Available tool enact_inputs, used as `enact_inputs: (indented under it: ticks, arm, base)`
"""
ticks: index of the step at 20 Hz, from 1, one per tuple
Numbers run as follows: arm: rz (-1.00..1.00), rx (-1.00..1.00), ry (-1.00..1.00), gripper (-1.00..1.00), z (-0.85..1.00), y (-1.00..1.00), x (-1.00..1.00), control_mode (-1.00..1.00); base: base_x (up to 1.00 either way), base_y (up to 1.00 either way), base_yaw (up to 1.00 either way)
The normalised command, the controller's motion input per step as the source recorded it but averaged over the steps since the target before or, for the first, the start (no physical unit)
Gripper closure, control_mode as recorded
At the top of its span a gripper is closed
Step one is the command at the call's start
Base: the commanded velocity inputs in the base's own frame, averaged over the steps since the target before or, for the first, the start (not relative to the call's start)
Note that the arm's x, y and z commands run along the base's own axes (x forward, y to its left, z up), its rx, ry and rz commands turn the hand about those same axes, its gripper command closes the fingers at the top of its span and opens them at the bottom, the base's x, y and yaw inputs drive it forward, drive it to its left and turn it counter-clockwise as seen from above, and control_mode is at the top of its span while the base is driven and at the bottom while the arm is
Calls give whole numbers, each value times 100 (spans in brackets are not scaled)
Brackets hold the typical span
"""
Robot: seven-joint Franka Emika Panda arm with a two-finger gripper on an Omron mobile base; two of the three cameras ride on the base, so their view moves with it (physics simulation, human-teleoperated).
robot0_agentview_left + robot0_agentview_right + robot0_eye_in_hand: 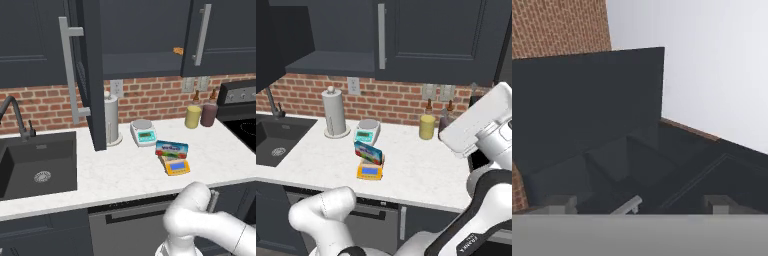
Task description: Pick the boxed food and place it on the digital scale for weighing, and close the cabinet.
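Left base view: a white marble counter point(125, 172) runs from the sink point(35, 167) to the stove, brick wall behind. The cabinet point(92, 75) door stands open over the paper towel roll point(111, 120). The boxed food point(171, 148) leans on the digital scale point(176, 166), beside a white-and-teal scale point(143, 132).

Right base view: the same box point(368, 152) sits atop the orange scale point(370, 171), jars behind.

Hand view: the gripper point(639, 202), jaws wide and empty, faces dark cabinet panels.

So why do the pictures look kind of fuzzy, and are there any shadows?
Left base view: soft, the blue boxed food label unreadable, faint shadow beside the paper towel roll. Right base view: even light, no glare on the counter. Hand view: dim, dark cabinet panels blur together.
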Motion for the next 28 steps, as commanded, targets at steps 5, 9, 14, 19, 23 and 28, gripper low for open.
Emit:
enact_inputs:
  ticks: [5, 9, 14, 19, 23, 28]
  arm:
    - [-30, 44, -34, -100, -92, 100, -7, -100]
    - [-26, 46, -19, -100, -81, 100, 59, -100]
    - [-16, 36, -33, -100, 8, 94, 14, -100]
    - [-14, 10, -36, -100, 3, 100, -23, -100]
    - [-10, 0, -32, -100, 0, 100, -14, -100]
    - [-5, 0, -12, -100, 0, 100, -7, -100]
  base:
    - [0, 0, 0]
    - [0, 0, 0]
    - [0, 0, 0]
    - [0, 0, 0]
    - [0, 0, 0]
    - [0, 0, 0]
